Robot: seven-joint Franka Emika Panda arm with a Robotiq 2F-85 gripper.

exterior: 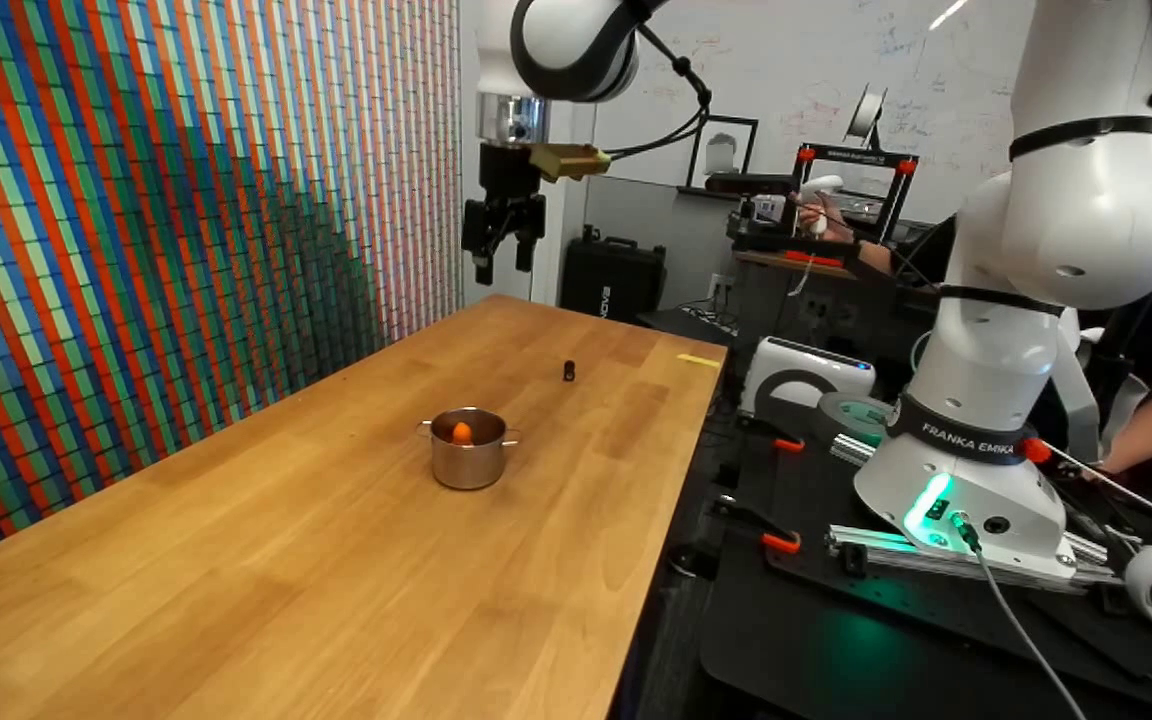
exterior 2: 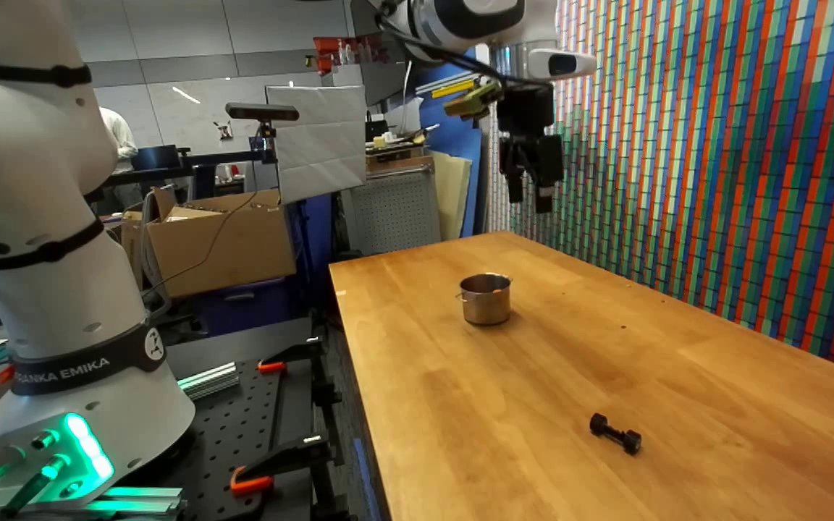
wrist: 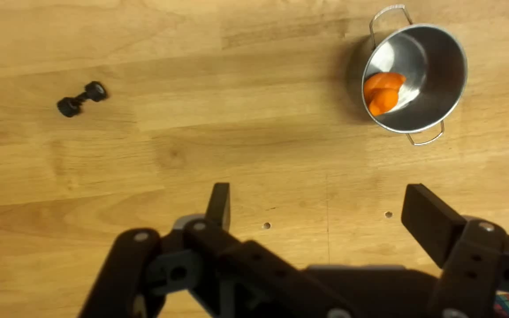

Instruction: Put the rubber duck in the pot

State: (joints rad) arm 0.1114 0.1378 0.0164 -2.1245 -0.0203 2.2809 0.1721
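Note:
The orange rubber duck [wrist: 385,93] lies inside the silver pot [wrist: 446,73], against its wall, in the wrist view. Part of the duck [exterior: 462,433] shows above the far inside of the pot [exterior: 468,466] in an exterior view. Only a sliver of the duck [exterior 2: 496,291] shows over the rim of the pot [exterior 2: 486,310] in an exterior view. The pot stands upright on the table. My gripper [wrist: 318,196] is open and empty, its fingers wide apart. In both exterior views the gripper [exterior: 504,264] [exterior 2: 530,198] hangs well above the table, apart from the pot.
A small black dumbbell-shaped object [exterior 2: 615,434] lies on the wooden table [exterior 2: 446,420], apart from the pot; it also shows in the wrist view [wrist: 81,99]. A patterned multicoloured wall [exterior: 186,200] runs along the table's long side. The robot base [exterior: 966,480] stands at the opposite side.

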